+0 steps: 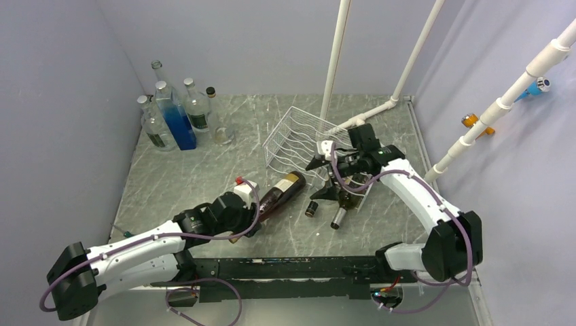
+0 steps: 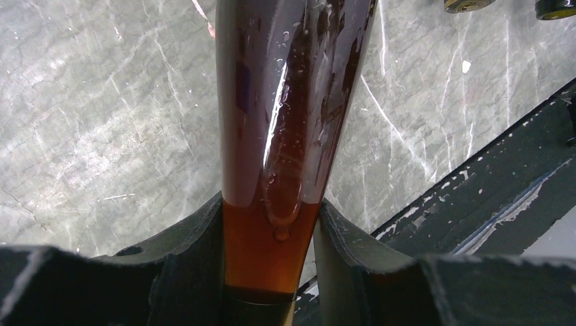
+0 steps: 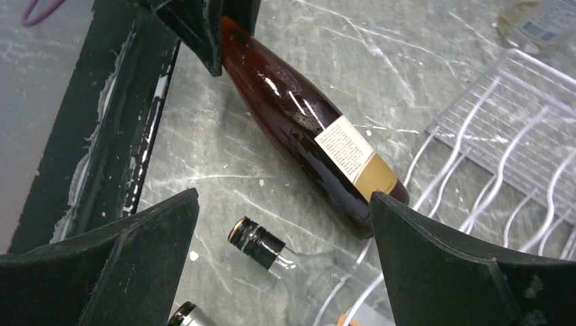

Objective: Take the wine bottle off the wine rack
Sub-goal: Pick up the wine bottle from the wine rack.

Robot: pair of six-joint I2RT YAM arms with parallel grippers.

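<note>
A: Any writing you can read?
B: No. The wine bottle (image 3: 292, 115) has a white label (image 3: 343, 145) with fine print, too small to make out. The labels on the back bottles (image 1: 178, 115) are blurred.

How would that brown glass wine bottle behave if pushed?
Probably rolls: the brown glass wine bottle is round, lying on its side. Likely slippery: its glossy neck gleams in the left hand. Possibly heavy: amber liquid seems inside.

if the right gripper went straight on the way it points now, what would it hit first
Probably the brown wine bottle, just ahead of the open right gripper; the black-capped neck of the clear bottle lies lower. Depth is unclear.
</note>
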